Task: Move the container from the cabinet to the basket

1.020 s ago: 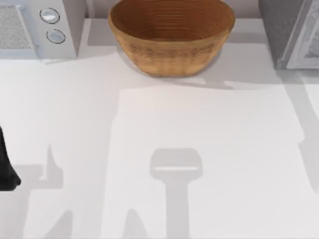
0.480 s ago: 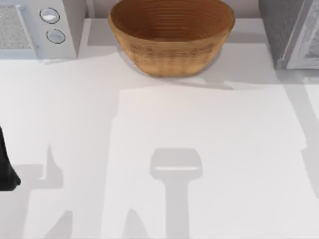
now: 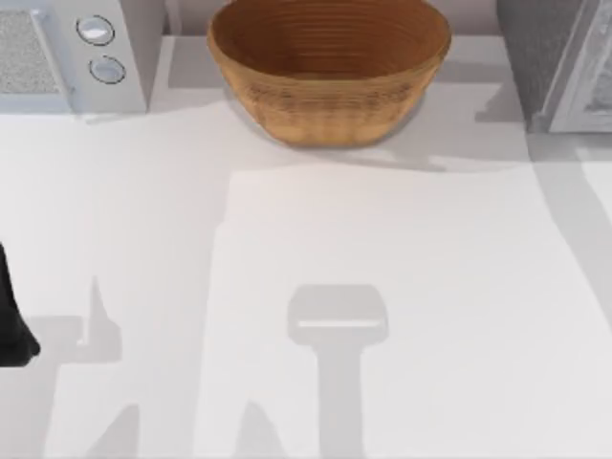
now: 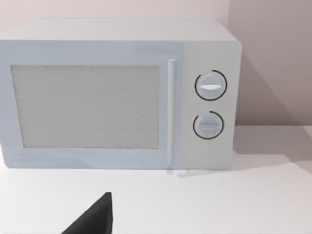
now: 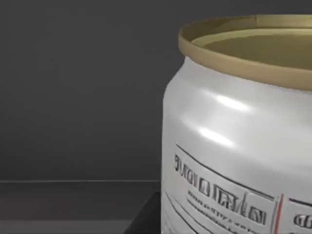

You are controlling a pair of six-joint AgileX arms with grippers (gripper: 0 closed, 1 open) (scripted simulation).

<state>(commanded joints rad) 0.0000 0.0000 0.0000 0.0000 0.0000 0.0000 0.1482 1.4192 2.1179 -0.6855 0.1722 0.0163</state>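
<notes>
Silver container (image 5: 234,136) upright in dark cabinet, label print unreadable

Open white table (image 3: 316,249) across the whole centre and near half; nothing standing there. Back edge taken up: white microwave (image 3: 67,53) at far left, basket (image 3: 330,67) at back centre, grey cabinet (image 3: 559,57) at far right, with narrow gaps between them. Dark left arm (image 3: 11,320) at the left edge. Inside the cabinet, container (image 5: 239,131) very near the right wrist camera, dark wall behind, open space beside it.
</notes>
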